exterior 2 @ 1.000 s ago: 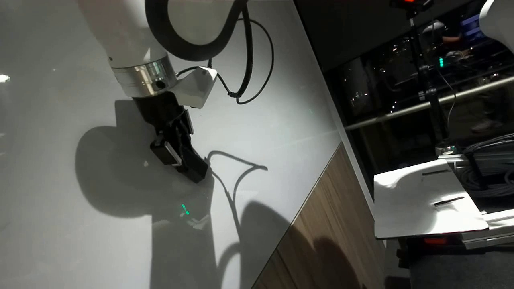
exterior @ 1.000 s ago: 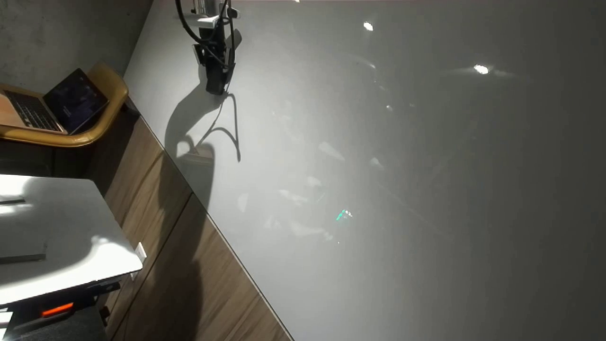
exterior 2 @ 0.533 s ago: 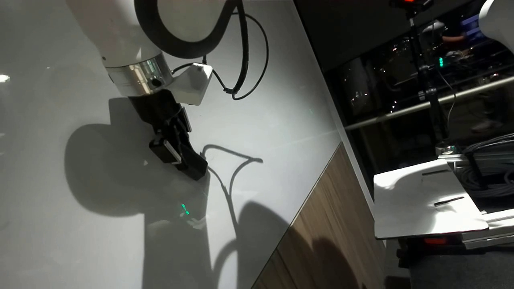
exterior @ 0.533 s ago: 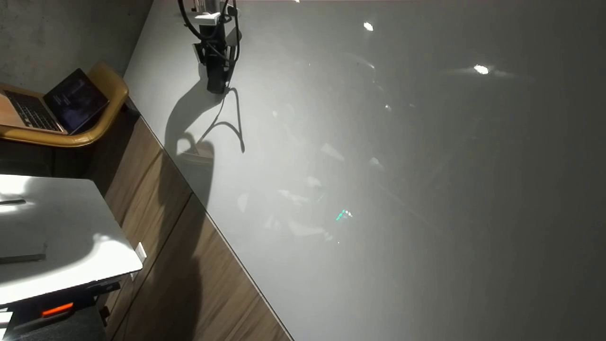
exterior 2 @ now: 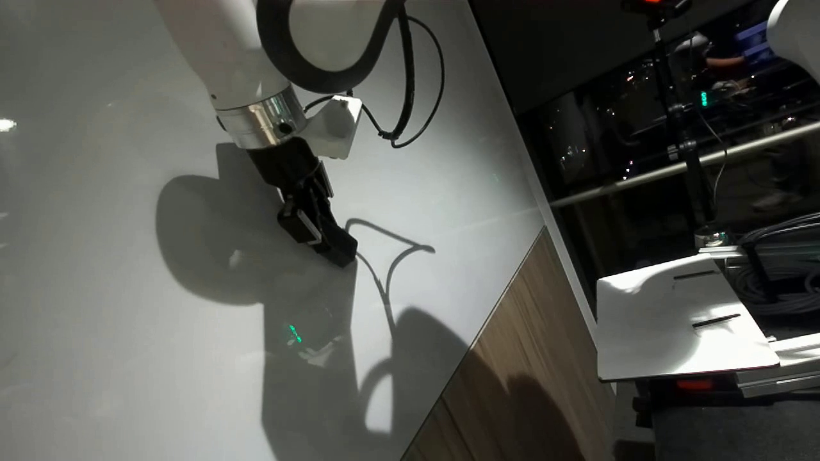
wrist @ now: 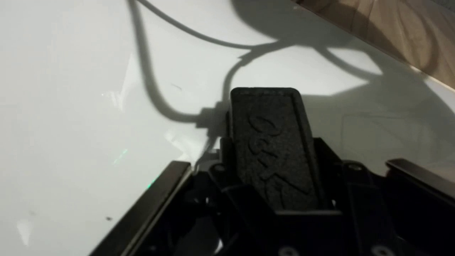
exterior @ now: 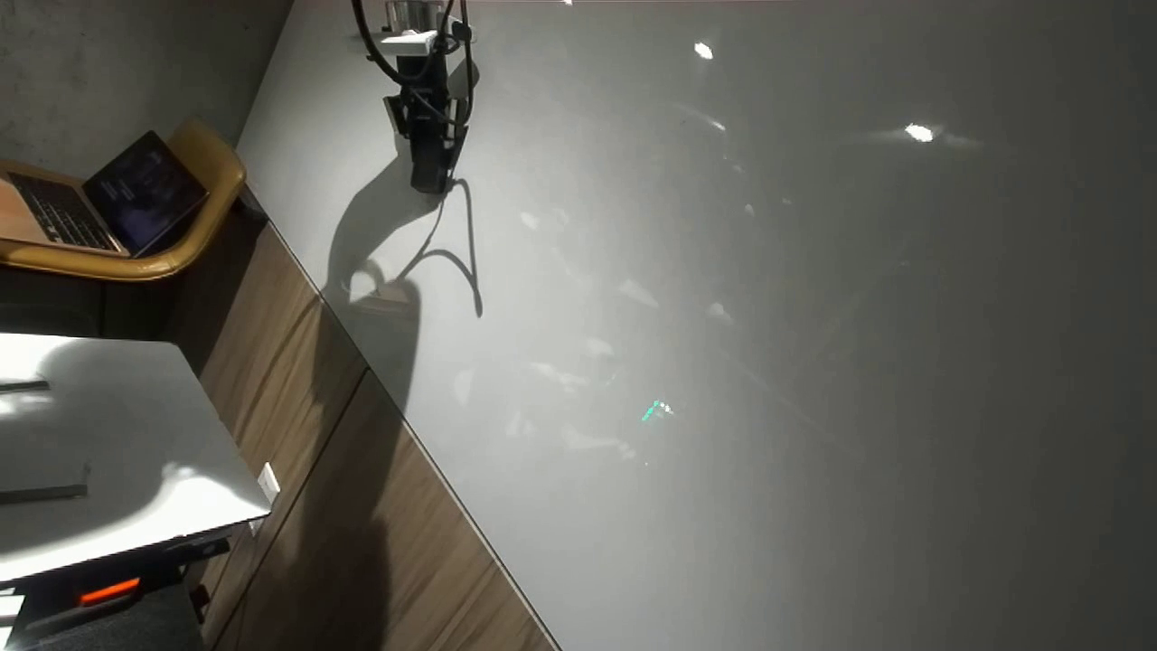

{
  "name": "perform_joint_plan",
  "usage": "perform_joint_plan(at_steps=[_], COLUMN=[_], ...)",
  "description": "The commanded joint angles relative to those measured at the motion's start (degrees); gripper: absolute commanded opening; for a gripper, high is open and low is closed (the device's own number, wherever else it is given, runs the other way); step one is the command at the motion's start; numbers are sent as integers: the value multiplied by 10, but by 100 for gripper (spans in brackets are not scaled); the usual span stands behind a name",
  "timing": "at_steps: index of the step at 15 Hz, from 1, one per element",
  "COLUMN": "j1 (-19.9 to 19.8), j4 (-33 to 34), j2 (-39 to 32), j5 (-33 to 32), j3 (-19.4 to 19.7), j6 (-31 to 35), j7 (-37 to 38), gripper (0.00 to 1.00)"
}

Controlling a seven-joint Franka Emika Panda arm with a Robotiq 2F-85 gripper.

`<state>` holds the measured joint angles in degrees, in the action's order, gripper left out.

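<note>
My gripper (wrist: pixel 272 156) is shut on a dark grey block-shaped eraser (wrist: pixel 268 117) with raised lettering on its face; the fingers press its two long sides. In both exterior views the black gripper (exterior: pixel 432 108) (exterior 2: pixel 309 214) points down along a glossy white surface (exterior: pixel 768 316) (exterior 2: pixel 128 384), and the dark eraser (exterior: pixel 428 170) (exterior 2: pixel 337 246) sticks out past the fingers. The eraser is very close to the white surface; whether it touches is unclear. Shadows of the arm and its cables fall on the surface around it. Faint smudges and bright reflections show there.
A wood-grain panel (exterior: pixel 434 561) (exterior 2: pixel 487 410) borders the white surface along a slanted edge. A laptop (exterior: pixel 149 194) rests on a yellow chair (exterior: pixel 212 172). A white tabletop (exterior: pixel 108 425) (exterior 2: pixel 679 346) stands nearby. Black cables (exterior 2: pixel 410 77) loop beside the wrist.
The arm moves the held eraser along the white surface, slightly right and down in an exterior view, right and up in an exterior view from elsewhere. The grip looks the same.
</note>
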<state>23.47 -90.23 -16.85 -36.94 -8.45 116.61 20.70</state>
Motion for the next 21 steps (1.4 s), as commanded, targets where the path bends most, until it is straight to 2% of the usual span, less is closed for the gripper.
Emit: perform_joint_plan(at_steps=[1, 7, 13, 21], j1=[-38, -71, -84, -53], j4=[-18, -50, -59, -16], j2=[29, 54, 42, 7], j5=[-39, -46, -58, -82], j3=[20, 19, 18, -8], j6=[36, 40, 47, 29], j7=[-23, -22, -12, 10], gripper=[30, 30, 30, 30])
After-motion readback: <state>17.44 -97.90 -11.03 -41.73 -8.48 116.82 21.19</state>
